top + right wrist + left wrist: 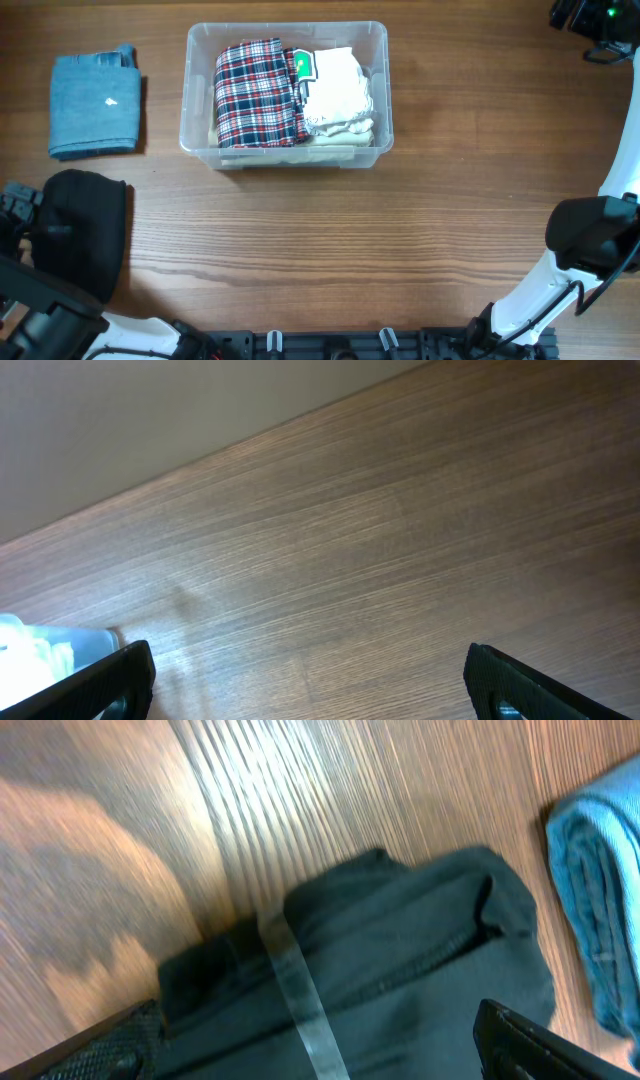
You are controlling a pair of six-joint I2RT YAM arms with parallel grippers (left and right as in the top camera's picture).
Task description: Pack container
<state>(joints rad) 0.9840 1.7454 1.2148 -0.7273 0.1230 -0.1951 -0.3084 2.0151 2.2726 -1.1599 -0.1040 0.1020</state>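
Observation:
The clear container stands at the back middle of the table. It holds a folded plaid cloth, a white cloth and a green-labelled item. A black garment lies at the front left, and it also shows in the left wrist view. My left gripper is open, its fingers spread low over the black garment. Folded blue jeans lie left of the container, and their edge shows in the left wrist view. My right gripper is open and empty at the far right corner.
The right arm's base stands at the front right. The right wrist view shows bare wood and a corner of the container at the lower left. A pale shiny strip crosses the black garment in the left wrist view.

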